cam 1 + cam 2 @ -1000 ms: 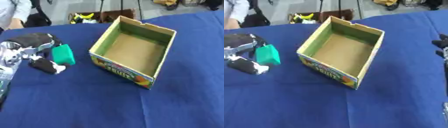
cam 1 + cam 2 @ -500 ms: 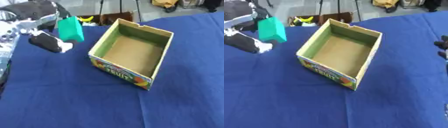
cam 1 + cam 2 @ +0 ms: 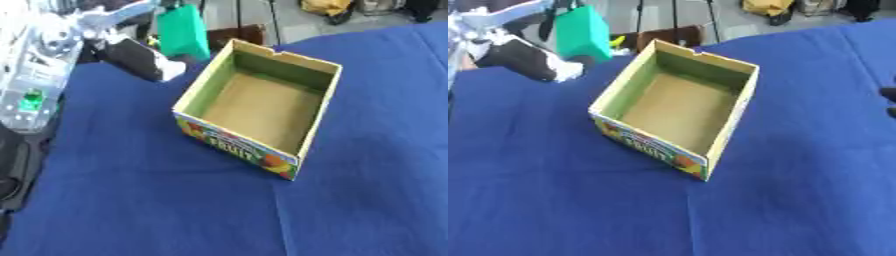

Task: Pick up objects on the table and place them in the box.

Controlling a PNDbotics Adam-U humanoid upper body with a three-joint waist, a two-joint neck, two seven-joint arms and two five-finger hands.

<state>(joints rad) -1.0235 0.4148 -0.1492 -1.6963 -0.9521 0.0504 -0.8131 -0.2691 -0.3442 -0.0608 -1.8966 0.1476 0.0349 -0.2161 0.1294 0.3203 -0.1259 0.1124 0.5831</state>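
A green block (image 3: 584,31) hangs in the air above the table, just left of the box's far left corner. My left hand (image 3: 525,57) is shut on it, coming in from the upper left with black fingers below the block. The open cardboard box (image 3: 236,145) with fruit print on its front wall stands on the blue cloth at the middle, and its inside is bare. A dark sliver of my right hand (image 3: 890,95) shows at the right edge of the right eye view; only its fingertips are in view.
My left arm's silver and white casing (image 3: 35,75) fills the left edge. Past the table's far edge are a brown carton (image 3: 677,36), tripod legs and a yellow bag (image 3: 765,6) on the floor. Blue cloth (image 3: 175,210) covers the table.
My left hand has lifted the green block off the table and carried it up and right, close to the box's far left corner. The whole picture has also shifted.
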